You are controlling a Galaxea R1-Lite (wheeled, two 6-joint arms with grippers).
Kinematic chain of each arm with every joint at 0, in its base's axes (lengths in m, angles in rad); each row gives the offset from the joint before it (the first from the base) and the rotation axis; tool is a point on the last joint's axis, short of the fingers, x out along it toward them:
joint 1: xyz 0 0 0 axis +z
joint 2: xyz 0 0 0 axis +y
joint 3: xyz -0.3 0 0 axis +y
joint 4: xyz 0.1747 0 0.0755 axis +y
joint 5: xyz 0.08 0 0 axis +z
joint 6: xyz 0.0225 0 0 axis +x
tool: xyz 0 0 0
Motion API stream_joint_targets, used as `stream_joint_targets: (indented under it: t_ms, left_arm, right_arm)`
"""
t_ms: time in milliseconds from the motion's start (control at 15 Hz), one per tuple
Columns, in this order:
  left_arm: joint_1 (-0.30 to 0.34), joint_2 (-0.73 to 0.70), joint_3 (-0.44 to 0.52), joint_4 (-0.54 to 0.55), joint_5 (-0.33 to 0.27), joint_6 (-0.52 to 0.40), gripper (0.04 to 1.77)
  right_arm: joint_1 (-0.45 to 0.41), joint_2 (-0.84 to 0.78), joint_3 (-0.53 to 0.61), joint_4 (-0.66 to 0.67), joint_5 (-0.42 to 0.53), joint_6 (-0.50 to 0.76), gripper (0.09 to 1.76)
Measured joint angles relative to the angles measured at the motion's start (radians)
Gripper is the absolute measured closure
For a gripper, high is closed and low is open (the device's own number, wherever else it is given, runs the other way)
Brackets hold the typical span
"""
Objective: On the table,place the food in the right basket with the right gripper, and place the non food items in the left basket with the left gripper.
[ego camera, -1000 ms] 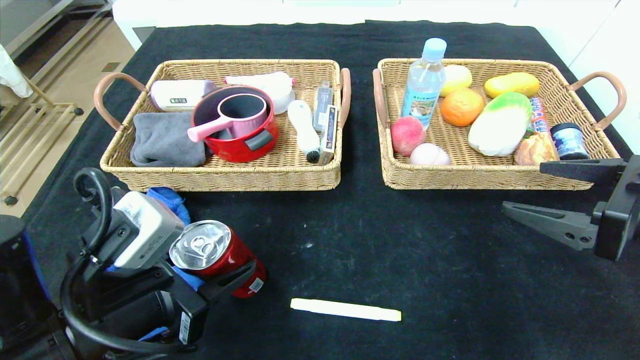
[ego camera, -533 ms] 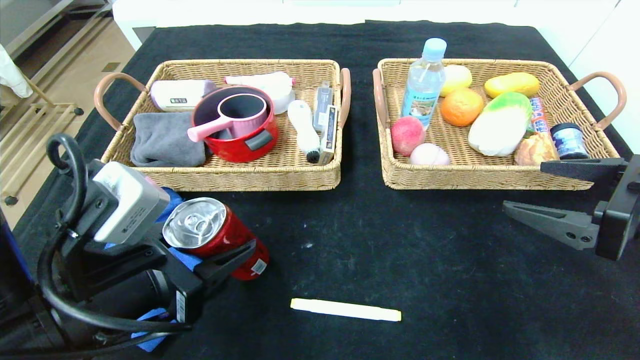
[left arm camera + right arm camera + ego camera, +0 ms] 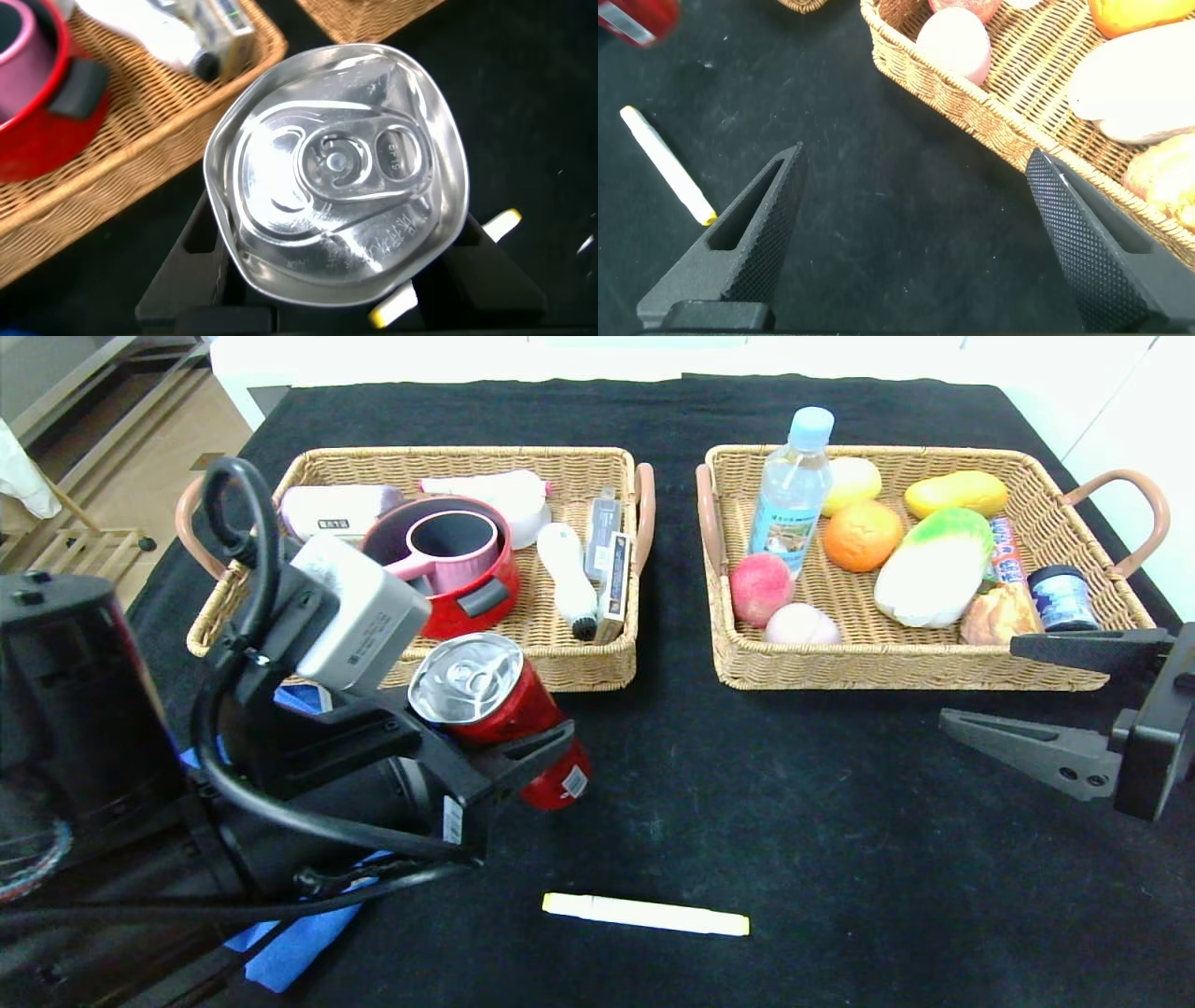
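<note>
My left gripper (image 3: 509, 737) is shut on a red drink can (image 3: 499, 709) with a dented silver top, held above the table just in front of the left basket (image 3: 523, 667). The can's top fills the left wrist view (image 3: 336, 177). A white marker (image 3: 646, 914) lies on the black cloth near the front; it also shows in the right wrist view (image 3: 663, 161). My right gripper (image 3: 1013, 695) is open and empty, hovering in front of the right basket (image 3: 896, 663), which holds fruit, a cabbage, a bottle and snacks.
The left basket holds a red pot (image 3: 457, 574), a grey cloth, a brush and small boxes. A blue cloth (image 3: 299, 947) lies under my left arm at the front left. Black cloth between the baskets and the marker is bare.
My left gripper has lifted the red can and carried it away from me and to the right, up to the left basket's front edge. The right arm has not moved.
</note>
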Motion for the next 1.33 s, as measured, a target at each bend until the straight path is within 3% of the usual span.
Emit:
stream_joint_targets:
  t_ms: [400, 867, 1333]
  left_arm:
    - [-0.109, 0.150, -0.143, -0.002, 0.014, -0.036, 0.83]
    - [-0.137, 0.274, -0.247, -0.003, 0.007, -0.033, 0.83]
    - [-0.150, 0.356, -0.291, -0.036, 0.004, -0.025, 0.83]
  right_arm:
    - [0.000, 0.004, -0.001, 0.000, -0.001, 0.000, 0.14]
    - [-0.010, 0.011, -0.008, -0.001, -0.004, 0.000, 0.14]
    - [-0.015, 0.021, -0.011, -0.004, -0.003, 0.000, 0.14]
